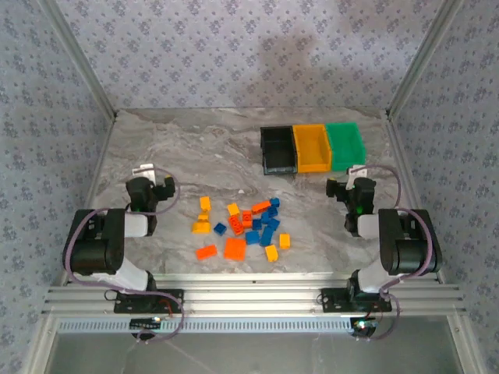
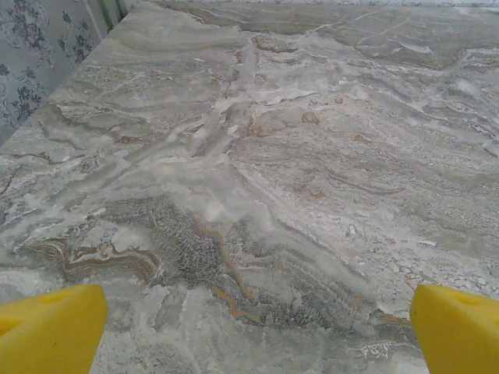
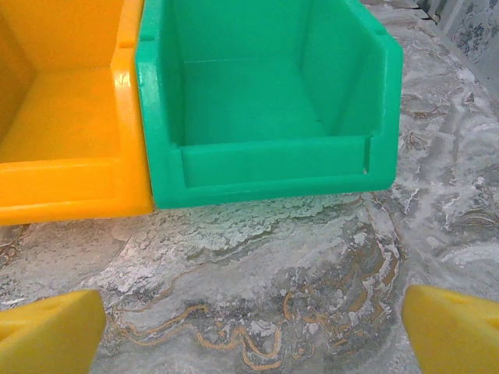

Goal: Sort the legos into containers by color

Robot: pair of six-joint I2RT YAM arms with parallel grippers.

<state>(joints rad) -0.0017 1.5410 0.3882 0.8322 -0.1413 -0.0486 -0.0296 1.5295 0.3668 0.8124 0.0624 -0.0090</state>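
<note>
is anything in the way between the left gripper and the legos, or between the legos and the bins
Nothing visible does. Bare table lies between the left gripper and the legos, and from them to the containers at the far right.

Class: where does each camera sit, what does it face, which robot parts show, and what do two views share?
Top external: above, behind the arms, looking down on legos and containers; both arms show.
Left wrist: faces bare table; left tool shows.
Right wrist: faces the green bin; right tool shows.
Top and right wrist share the green bin.
</note>
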